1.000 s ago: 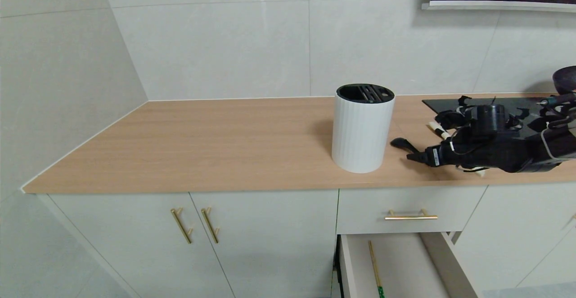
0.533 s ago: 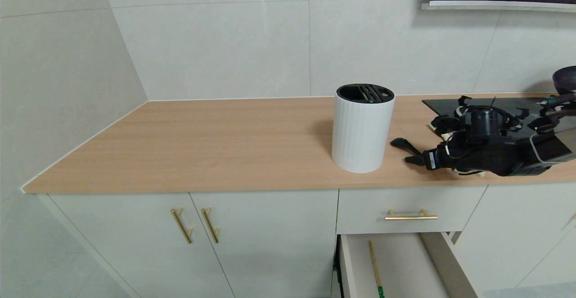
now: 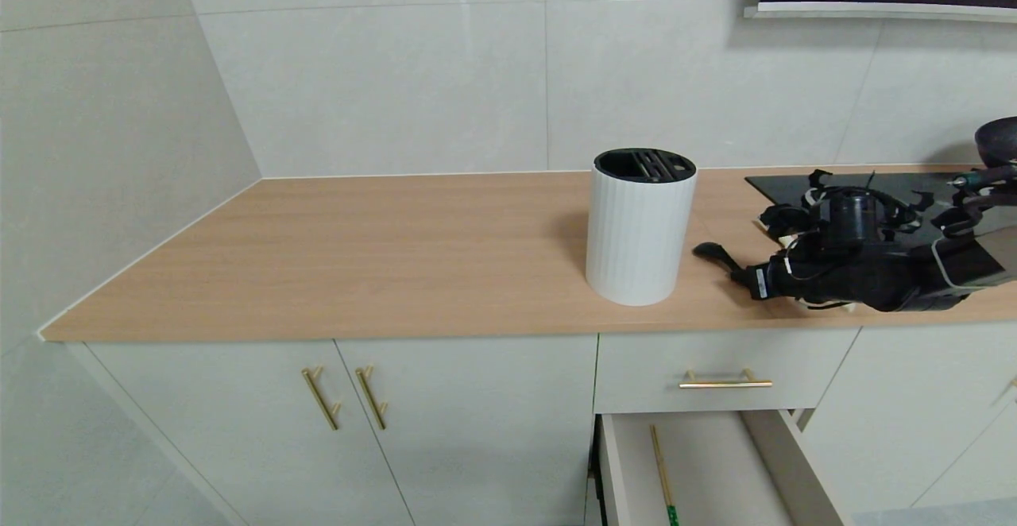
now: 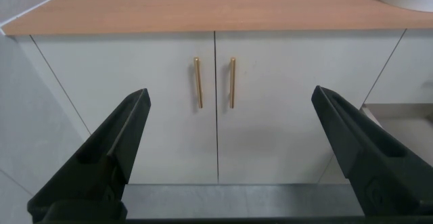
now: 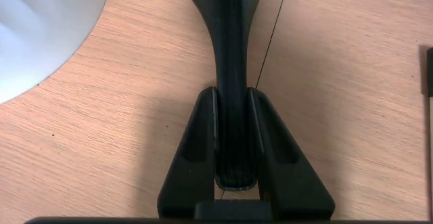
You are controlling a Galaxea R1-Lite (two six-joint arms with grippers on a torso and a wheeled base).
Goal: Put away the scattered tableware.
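1. On the counter (image 3: 397, 256), in the head view, we see the white holder (image 3: 640, 228) standing upright. At its 3 o'clock lies a black utensil (image 3: 709, 252), near the holder but apart from it. The right gripper (image 3: 747, 276) grips the utensil from the 3 o'clock side. At the holder's 6 o'clock, below the counter edge, a drawer (image 3: 715, 462) stands open with one chopstick (image 3: 661, 466) inside.

2. Against a second ago, the fingers that then lay spread on either side of the utensil have drawn in onto it, and the wrist has come down a little. The utensil's free end has barely shifted. We judge the grasp made, so a lift and a carry to the holder or the drawer come next.

3. From the left wrist view, the left gripper (image 4: 230, 156) hangs with its fingers wide apart and nothing between them. It faces the cupboard doors (image 4: 284, 129) under the counter, well away from the work.

4. From the right wrist view, the right gripper (image 5: 232, 156) is clamped narrow on the utensil (image 5: 230, 82), both fingers pressed to its smooth handle. The holder (image 5: 40, 28) is near the free end. We cannot tell whether the utensil has left the wood.
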